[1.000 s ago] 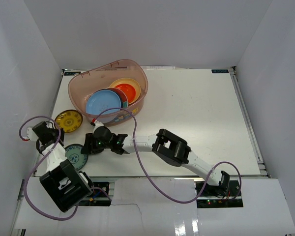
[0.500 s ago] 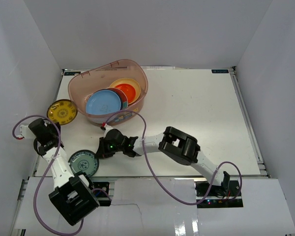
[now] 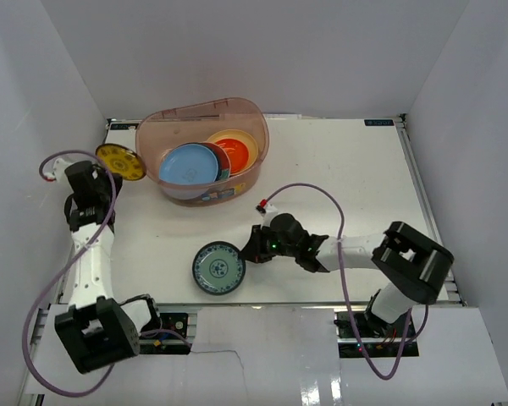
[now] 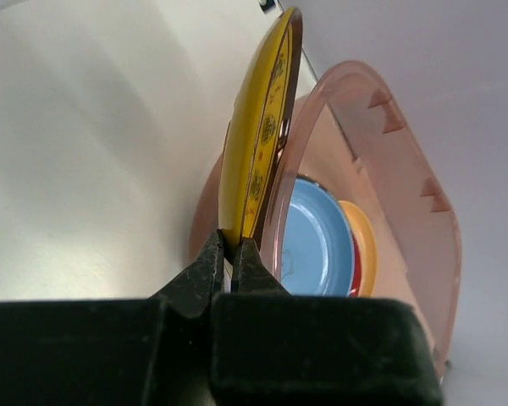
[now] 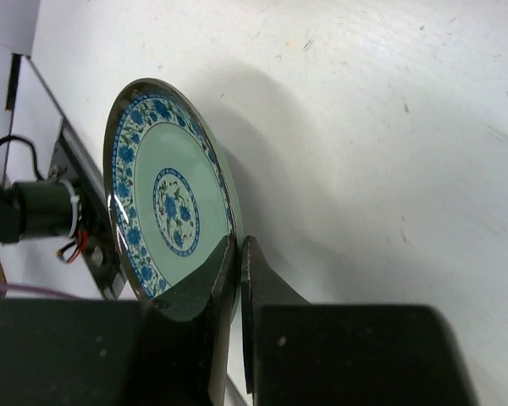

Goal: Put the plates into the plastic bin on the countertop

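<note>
The pinkish plastic bin (image 3: 205, 150) stands at the back, left of centre, on the white countertop (image 3: 347, 186). It holds a blue plate (image 3: 188, 164), an orange-red plate (image 3: 237, 152) and a tan-yellow plate under it. My left gripper (image 3: 103, 166) is shut on the rim of a yellow patterned plate (image 3: 121, 161), held in the air beside the bin's left wall; in the left wrist view the plate (image 4: 258, 148) is edge-on against the bin's rim (image 4: 322, 110). My right gripper (image 3: 252, 250) is shut on the rim of a green, blue-patterned plate (image 3: 219, 268), also seen in the right wrist view (image 5: 165, 207), near the front edge.
White walls enclose the countertop on three sides. Metal rails run along its edges (image 3: 427, 211). A purple cable (image 3: 309, 190) loops over the table above the right arm. The left arm stretches along the left wall.
My left gripper has lifted the yellow plate up and back to the bin's left wall. My right gripper has dragged the green patterned plate to the right. The bin has shifted slightly right.
</note>
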{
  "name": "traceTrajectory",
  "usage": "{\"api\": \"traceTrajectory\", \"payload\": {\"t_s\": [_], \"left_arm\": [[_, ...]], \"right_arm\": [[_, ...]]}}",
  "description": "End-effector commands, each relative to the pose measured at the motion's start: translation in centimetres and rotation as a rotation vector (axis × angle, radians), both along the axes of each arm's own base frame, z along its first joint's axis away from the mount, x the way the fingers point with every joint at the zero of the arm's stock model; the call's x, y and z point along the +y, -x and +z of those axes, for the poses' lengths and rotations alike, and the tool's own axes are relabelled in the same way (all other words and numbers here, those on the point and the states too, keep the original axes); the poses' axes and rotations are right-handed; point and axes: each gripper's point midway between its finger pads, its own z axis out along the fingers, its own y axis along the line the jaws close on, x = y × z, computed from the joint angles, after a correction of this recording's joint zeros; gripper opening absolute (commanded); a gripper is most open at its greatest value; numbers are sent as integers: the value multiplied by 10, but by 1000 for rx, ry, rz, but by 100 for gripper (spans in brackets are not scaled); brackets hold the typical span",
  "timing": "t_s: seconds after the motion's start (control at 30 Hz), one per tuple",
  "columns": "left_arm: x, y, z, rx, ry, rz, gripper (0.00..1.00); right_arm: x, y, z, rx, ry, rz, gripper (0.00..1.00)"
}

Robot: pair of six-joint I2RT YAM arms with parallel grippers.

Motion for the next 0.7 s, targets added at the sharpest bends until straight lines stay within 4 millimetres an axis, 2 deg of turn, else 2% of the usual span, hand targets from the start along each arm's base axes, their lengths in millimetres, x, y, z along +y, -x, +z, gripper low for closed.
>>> {"api": "traceTrajectory", "payload": {"t_s": [0.0,0.03,0.1,0.13,0.2,0.23,0.27,0.3,0.37,0.4,0.47,0.5,0.57,0.6,0.67], "left_arm": [[-77,-46,52,-137,-18,-313,0],[-82,-60,45,-105,-13,-341,0],[-100,-72,41,-84,-33,-392,0],[-104,-80,33,-58,-41,-404,0],[-114,-83,44,-71,-61,-411,0],[-111,-83,52,-103,-84,-382,0],[-99,-75,72,-157,-124,-304,0],[-94,-69,70,-155,-135,-277,0],[-82,-59,79,-154,-163,-217,0],[-76,-49,88,-167,-182,-178,0],[-69,-37,93,-174,-208,-144,0],[-64,-25,104,-203,-225,-114,0],[-60,-15,108,-212,-246,-97,0],[-60,-9,117,-241,-252,-92,0],[-64,-6,125,-267,-264,-116,0]], "right_arm": [[-15,-5,46,-124,-108,39,8],[-26,-15,66,-163,-138,13,8],[-40,-23,78,-211,-128,6,8],[-52,-31,94,-239,-135,-21,8],[-60,-42,119,-304,-149,-37,8],[-70,-49,125,-327,-121,-46,8],[-72,-51,131,-340,-116,-44,8],[-74,-52,137,-351,-118,-31,8],[-75,-51,149,-369,-128,-16,8],[-75,-51,151,-370,-132,-12,8],[-75,-52,159,-374,-147,-14,8],[-75,-52,161,-378,-151,-14,8],[-74,-56,171,-392,-164,-20,8],[-75,-57,176,-400,-172,-23,8],[-78,-65,190,-425,-189,-45,8]]}}
